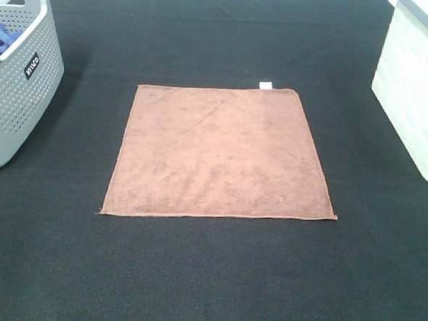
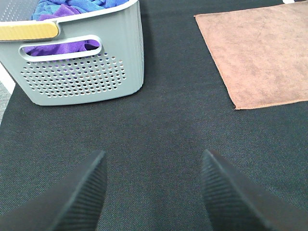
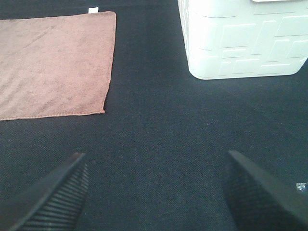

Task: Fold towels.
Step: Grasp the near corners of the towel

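At the middle of the black bench (image 1: 206, 284), a square reddish-brown towel (image 1: 222, 154) lies spread flat in a single layer, its small white tag (image 1: 265, 85) on the far edge. A perforated grey basket (image 1: 19, 83) stands by the bench's left edge and a white bin (image 1: 415, 85) by its right edge, both well apart from the cloth. The towel looks light, soft and limp. It would likely sag and drape once lifted rather than hold a shape, and its nap may cling a little to the bench covering. The stitched corners look like the surest places to pinch, probably the two on the near edge, one for each arm. The left tool (image 2: 154, 161) and the right tool (image 3: 156, 159) each hover over bare bench short of the towel, with their jaws part open and nothing between them. Only the high camera takes in the whole towel, with a faint diagonal crease across it, yet it shows neither arm. The left wrist camera looks into the basket, where blue and purple cloths (image 2: 72, 8) are heaped. The right wrist camera shows the bin's embossed wall close up.
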You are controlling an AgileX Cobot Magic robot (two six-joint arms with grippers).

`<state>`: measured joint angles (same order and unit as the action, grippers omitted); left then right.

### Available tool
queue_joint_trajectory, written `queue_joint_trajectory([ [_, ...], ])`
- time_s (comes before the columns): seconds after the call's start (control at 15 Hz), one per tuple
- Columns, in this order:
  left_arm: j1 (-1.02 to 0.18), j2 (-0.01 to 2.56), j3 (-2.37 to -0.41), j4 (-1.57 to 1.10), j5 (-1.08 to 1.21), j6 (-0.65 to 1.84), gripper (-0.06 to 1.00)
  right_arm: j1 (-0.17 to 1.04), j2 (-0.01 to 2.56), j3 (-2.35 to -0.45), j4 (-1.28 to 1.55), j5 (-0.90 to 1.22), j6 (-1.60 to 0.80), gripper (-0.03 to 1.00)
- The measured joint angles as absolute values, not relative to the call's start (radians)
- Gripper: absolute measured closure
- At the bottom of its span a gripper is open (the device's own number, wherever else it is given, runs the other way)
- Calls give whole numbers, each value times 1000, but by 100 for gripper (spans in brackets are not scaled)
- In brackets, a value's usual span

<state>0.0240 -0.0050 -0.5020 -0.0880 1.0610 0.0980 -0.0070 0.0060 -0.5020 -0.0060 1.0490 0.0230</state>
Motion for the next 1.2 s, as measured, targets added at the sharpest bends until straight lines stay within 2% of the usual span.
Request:
queue_joint_trajectory([
  [1.2,24,-5,-502,-88,1061,98,38,-7,6,-502,-6,1049,23,24],
])
